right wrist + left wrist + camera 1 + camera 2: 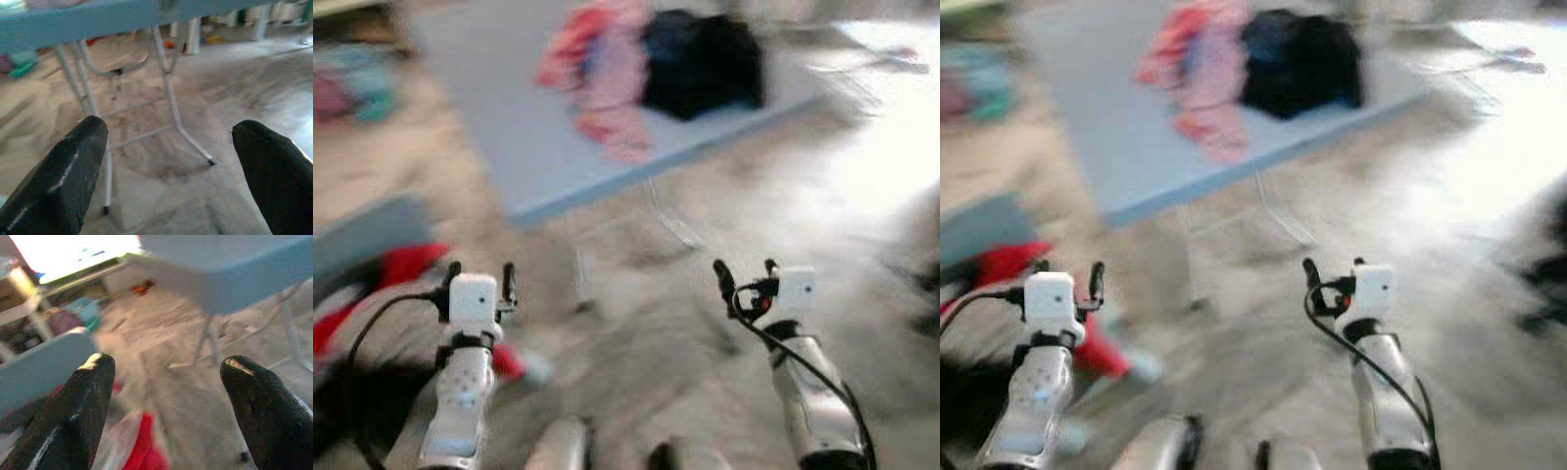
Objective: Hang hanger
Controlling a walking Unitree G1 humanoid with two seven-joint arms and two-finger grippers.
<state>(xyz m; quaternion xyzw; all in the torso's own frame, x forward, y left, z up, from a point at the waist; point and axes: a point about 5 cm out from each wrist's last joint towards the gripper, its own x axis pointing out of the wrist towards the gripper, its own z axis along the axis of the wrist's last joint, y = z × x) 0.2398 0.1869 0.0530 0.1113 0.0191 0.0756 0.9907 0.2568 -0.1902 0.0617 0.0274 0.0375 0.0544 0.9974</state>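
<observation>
Two piles of clothes (607, 73) on blue folding table (499, 117).

**Blurred room around the folding table**

I see a pale blue folding table (519, 147) on thin white metal legs (171, 98). On it lie pink-red clothes (602, 73) beside a black garment (705, 64). Red cloth (406, 264) lies beside my left gripper.

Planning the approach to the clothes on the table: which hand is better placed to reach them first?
Probably the right hand: open, empty and closer to the table edge below the clothes pile. The left hand sits farther aside.
</observation>
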